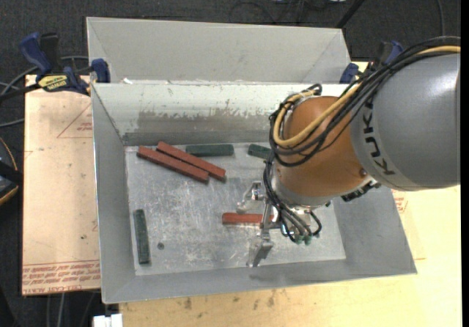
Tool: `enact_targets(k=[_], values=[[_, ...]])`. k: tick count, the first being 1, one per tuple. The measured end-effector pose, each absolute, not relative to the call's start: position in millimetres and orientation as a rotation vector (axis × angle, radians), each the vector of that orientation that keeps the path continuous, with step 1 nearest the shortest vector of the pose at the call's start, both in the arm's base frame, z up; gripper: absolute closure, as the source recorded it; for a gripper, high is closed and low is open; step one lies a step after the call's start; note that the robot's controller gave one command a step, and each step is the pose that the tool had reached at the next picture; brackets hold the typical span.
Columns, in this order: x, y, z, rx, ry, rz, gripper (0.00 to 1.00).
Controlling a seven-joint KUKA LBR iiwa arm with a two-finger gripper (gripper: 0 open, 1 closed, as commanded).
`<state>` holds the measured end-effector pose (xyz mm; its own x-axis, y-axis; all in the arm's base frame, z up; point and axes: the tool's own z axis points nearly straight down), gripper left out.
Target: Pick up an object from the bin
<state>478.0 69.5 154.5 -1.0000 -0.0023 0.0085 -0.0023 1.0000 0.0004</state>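
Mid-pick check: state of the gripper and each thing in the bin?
Two-finger gripper: open, fingers straddling the short bar's right end.
Short red-brown bar: flat on the floor, front centre.
Two long red-brown bars: flat, side by side, back left.
Dark green bar at the back wall: flat.
Dark green piece beside the arm: partly hidden.
Dark green bar at left: flat, apart from the rest.

The arm (418, 127) is cut off at the right edge. Its orange cover (322, 149) hides the right end of a green bar (258, 150) and part of the bin (110, 171) floor and right wall. The right end of the red bar (238, 219) is hidden behind the gripper (259, 223); whether the fingers touch it cannot be told.
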Motion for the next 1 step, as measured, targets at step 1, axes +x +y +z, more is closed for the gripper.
enact_targets(k=[1], values=[[479.9,69.2,158.2,0.0,-3.14,-0.002,0.0]])
